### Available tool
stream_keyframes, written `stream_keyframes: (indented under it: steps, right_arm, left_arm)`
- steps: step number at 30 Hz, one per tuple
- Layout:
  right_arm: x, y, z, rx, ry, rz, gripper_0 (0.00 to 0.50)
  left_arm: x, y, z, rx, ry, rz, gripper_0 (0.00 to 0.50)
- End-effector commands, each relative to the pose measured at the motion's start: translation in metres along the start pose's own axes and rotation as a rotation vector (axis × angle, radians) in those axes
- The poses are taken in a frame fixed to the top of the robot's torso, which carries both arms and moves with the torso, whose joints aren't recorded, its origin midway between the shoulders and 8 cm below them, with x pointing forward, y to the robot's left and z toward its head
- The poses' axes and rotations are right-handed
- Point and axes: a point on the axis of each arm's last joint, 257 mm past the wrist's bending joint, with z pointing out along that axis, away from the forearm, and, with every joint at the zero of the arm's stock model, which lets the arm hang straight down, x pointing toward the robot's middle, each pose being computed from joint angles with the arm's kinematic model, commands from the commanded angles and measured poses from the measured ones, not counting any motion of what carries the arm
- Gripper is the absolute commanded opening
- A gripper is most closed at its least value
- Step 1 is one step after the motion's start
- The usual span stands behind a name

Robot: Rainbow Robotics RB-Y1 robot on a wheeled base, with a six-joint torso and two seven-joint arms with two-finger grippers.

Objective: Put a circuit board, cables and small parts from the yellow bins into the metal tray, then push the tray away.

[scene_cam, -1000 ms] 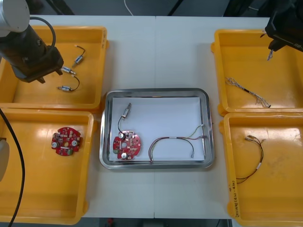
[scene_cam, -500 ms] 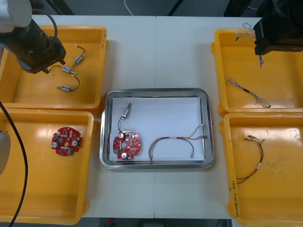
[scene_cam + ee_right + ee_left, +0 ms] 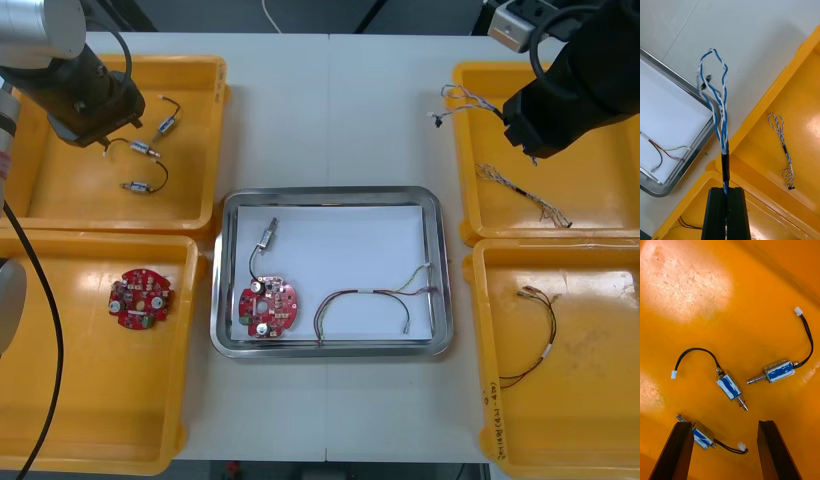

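The right gripper (image 3: 727, 190), fingers clamped on a twisted blue and white cable (image 3: 720, 112), hangs high over the upper right yellow bin, clear of the shiny rectangular metal tray's rim. The left gripper (image 3: 725, 423), fingers wide apart and empty, hovers over small metal parts (image 3: 730, 387)

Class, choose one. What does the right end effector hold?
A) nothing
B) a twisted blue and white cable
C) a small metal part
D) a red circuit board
B: the right end effector is shut on the twisted blue and white cable, which sticks out from between its fingers.
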Motion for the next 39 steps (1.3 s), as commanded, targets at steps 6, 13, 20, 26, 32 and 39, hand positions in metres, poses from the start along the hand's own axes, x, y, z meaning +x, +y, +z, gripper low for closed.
stream_keyframes:
  steps: [6,13,20,26,32,39]
  right_arm:
    - [0.004,0.029,0.013,0.003,0.033,-0.251,0.0]
    - [-0.005,0.064,0.029,-0.022,0.048,-0.366,0.0]
    - [-0.009,0.078,0.048,-0.011,0.082,-0.595,0.0]
    - [-0.013,0.09,0.06,0.014,0.109,-0.751,0.0]
    - [-0.002,0.1,0.076,0.015,0.159,-0.849,0.0]
    - [0.0,0.11,0.101,-0.011,0.164,-0.861,0.0]
  left_arm:
    - [-0.044,-0.01,-0.005,0.007,-0.12,-0.05,0.5]
    - [-0.043,-0.012,0.012,0.01,-0.131,-0.044,0.5]
    - [-0.04,-0.012,0.027,0.003,-0.145,-0.027,0.5]
    - [-0.035,-0.014,0.037,0.007,-0.148,-0.022,0.5]
    - [-0.031,-0.012,0.048,0.0,-0.151,-0.01,0.5]
    - [-0.025,-0.015,0.053,-0.002,-0.147,-0.006,0.5]
